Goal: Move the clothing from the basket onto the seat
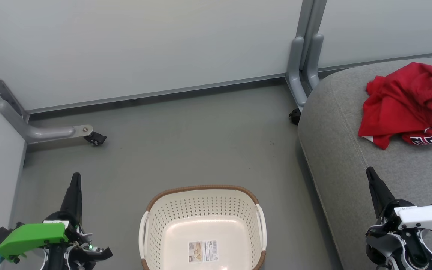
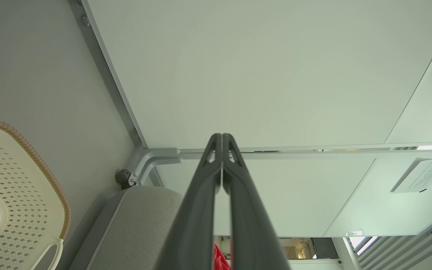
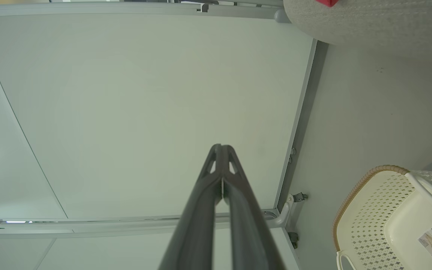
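jaws shut tight on the left gripper (image 1: 75, 180) and the right gripper (image 1: 370, 174), nothing held. red clothing (image 1: 407, 101) bunched up on the grey seat (image 1: 351, 157), far right. white basket (image 1: 201, 189) down on the floor (image 1: 201, 131) between the two grippers, beside the seat, well apart from the clothing.

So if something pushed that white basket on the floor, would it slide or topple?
It would probably slide easily: the basket is empty and made of thin perforated plastic, so it is likely light, and it sits on a smooth grey floor. Tipping seems unlikely, since its flat bottom looks broad. Its walls may flex a little if squeezed.
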Robot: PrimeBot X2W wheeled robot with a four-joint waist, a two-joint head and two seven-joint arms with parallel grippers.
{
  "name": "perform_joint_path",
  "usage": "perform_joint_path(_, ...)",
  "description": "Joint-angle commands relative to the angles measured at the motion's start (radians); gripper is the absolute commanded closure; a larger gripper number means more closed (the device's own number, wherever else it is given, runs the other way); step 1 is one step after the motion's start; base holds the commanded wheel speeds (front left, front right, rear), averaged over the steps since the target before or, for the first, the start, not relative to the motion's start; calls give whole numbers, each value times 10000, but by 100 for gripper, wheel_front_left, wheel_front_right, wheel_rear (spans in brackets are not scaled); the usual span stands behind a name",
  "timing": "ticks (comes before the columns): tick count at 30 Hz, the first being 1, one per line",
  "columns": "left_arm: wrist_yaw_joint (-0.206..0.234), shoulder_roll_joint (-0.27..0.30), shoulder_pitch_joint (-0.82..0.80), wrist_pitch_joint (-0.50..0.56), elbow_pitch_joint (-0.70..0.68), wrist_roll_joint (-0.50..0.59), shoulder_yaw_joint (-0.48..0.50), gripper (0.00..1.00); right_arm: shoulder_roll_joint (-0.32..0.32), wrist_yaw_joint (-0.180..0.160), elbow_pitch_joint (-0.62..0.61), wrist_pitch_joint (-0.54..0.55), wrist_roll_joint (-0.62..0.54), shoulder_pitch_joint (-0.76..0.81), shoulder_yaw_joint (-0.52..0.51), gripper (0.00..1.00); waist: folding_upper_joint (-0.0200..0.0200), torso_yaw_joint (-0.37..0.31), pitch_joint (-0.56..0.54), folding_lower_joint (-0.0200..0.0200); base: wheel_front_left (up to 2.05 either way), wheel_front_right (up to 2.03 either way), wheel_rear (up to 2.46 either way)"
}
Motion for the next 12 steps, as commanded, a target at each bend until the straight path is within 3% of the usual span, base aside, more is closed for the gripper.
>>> perform_joint_path(1, -65, 40, -103, 34, -24, -29, 23, 100, -20, 0, 24, 38, -29, -88, -39, 100, 0, 0, 0, 0, 0, 0, 0)
perform_joint_path(12, -66, 40, -103, 34, -24, -29, 22, 100, -7, -1, 25, 37, -59, -91, -59, 100, 0, 0, 0, 0, 0, 0, 0)
